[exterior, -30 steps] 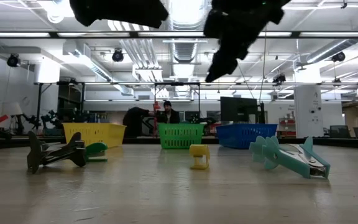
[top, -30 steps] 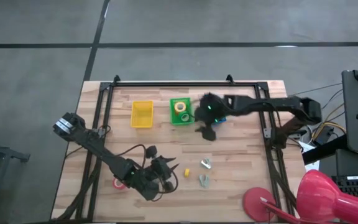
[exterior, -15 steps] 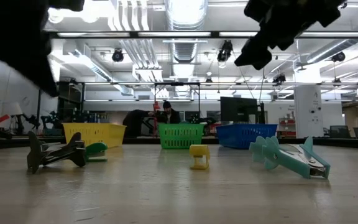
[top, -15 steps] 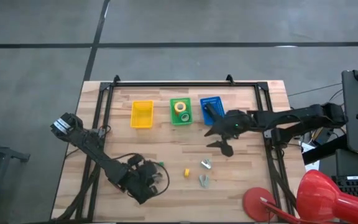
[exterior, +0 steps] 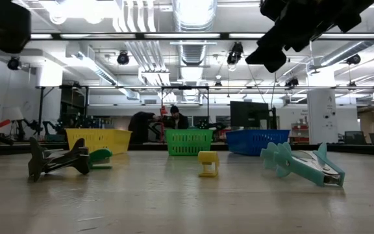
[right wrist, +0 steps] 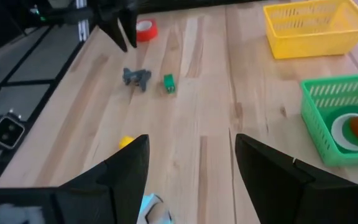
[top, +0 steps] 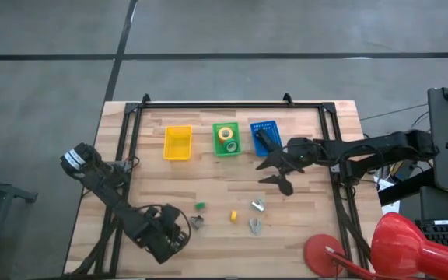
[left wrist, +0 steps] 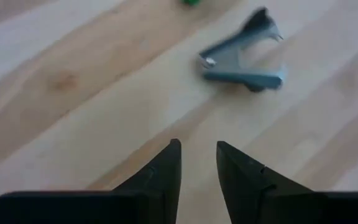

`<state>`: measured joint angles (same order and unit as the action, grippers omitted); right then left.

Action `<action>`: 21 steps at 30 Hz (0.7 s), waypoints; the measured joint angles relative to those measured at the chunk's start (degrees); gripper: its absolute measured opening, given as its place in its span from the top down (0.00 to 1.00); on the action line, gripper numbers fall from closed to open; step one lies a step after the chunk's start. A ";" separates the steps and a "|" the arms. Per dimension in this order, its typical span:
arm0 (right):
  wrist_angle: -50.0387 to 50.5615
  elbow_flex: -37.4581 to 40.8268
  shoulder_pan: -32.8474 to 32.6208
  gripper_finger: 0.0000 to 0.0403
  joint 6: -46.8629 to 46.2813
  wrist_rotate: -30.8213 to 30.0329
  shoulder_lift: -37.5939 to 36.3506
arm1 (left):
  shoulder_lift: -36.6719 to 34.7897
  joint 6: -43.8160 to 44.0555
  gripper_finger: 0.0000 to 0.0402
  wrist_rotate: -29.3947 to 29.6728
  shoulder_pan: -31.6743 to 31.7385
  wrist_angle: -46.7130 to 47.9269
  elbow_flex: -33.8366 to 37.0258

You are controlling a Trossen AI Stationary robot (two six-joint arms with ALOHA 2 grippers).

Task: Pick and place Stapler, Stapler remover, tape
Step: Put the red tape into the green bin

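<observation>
The dark stapler [top: 263,139] lies in the blue basket [top: 272,127]. A yellow and a green tape roll [top: 225,138] lie in the green basket [top: 218,149], also seen in the right wrist view [right wrist: 352,130]. A red tape roll [right wrist: 145,29] lies on the table by my left arm. A dark staple remover [top: 197,223] lies just ahead of my left gripper [left wrist: 197,149], which is empty with a narrow gap between its fingers. My right gripper [top: 278,173] hangs partly open and empty above the table, near-right of the blue basket.
A yellow basket [top: 177,142] stands left of the green one. A small green piece [top: 200,205], a small yellow piece [top: 233,215] and two light staple removers [top: 258,204] [top: 255,226] lie on the near middle of the table. A red lamp [top: 411,249] stands at the near right.
My right gripper has gone from over the baskets toward the table's near right and stays open; the stapler now shows in the blue basket. My left gripper has drawn back toward the near left edge, uncovering the dark staple remover and the green piece.
</observation>
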<state>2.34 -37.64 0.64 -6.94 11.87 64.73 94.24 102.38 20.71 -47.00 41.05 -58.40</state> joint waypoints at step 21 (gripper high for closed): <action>-3.58 -1.13 -0.02 0.42 -0.14 0.14 5.49 | -1.70 -0.08 0.43 -17.24 0.94 6.61 0.34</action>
<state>-1.24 -38.76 0.62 -7.08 12.01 70.22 92.54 102.30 3.47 -46.06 47.66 -58.06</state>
